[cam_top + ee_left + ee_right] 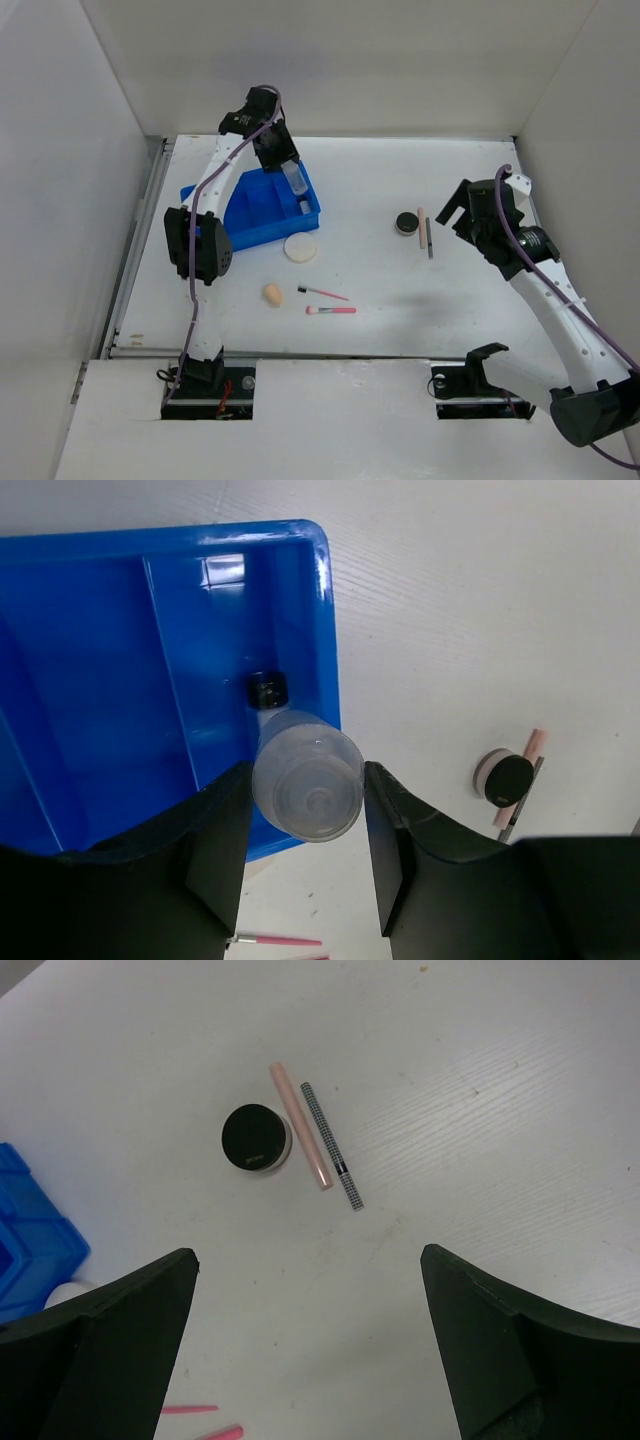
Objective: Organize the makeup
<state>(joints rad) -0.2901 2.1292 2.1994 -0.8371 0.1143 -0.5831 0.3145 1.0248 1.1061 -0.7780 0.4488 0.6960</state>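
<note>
My left gripper point(290, 170) is shut on a clear bottle point(305, 785), held over the right-hand compartment of the blue tray point(110, 630). A small item with a black cap lies in that compartment. On the table in front of the tray lie a white round puff point(300, 247), a peach sponge point(272, 294) and two pink-handled brushes point(331, 310). Further right, a black round jar point(256, 1138), a beige stick point(300, 1125) and a dark pencil point(332, 1145) lie side by side. My right gripper point(308, 1253) hovers open just to their right, nothing between its fingers.
White walls close in the table on the left, back and right. The tray point(255, 215) stands at the back left, partly under my left arm. A metal rail point(135, 250) runs along the table's left edge.
</note>
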